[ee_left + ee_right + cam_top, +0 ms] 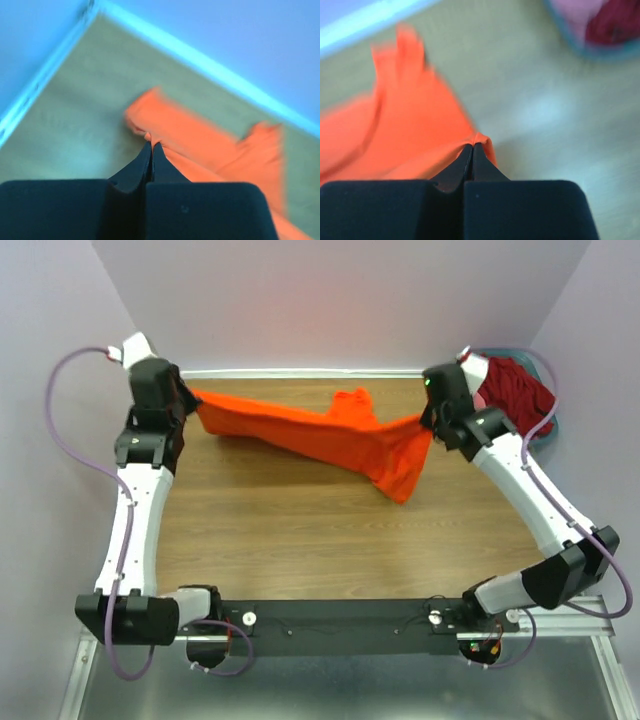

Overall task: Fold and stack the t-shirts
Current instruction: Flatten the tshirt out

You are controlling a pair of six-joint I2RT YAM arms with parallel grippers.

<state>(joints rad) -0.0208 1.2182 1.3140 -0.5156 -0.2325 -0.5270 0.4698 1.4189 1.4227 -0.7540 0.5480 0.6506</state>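
The bright orange t-shirt point(330, 435) is stretched across the far half of the table between both grippers, sagging to the wood in the middle. My left gripper point(192, 398) is shut on its left edge, seen pinched in the left wrist view point(151, 143) with orange cloth point(210, 150) beyond. My right gripper point(428, 420) is shut on its right edge, seen in the right wrist view point(472, 145) with cloth point(410, 130) to the left. A dark red t-shirt point(515, 390) lies in the basket; a pink one point(572, 12) shows beside it.
The grey-blue basket point(556, 425) stands at the far right corner, also blurred in the right wrist view point(585, 50). Pale lavender walls close the far and side edges. Bare wood table point(300, 540) lies in front of the shirt.
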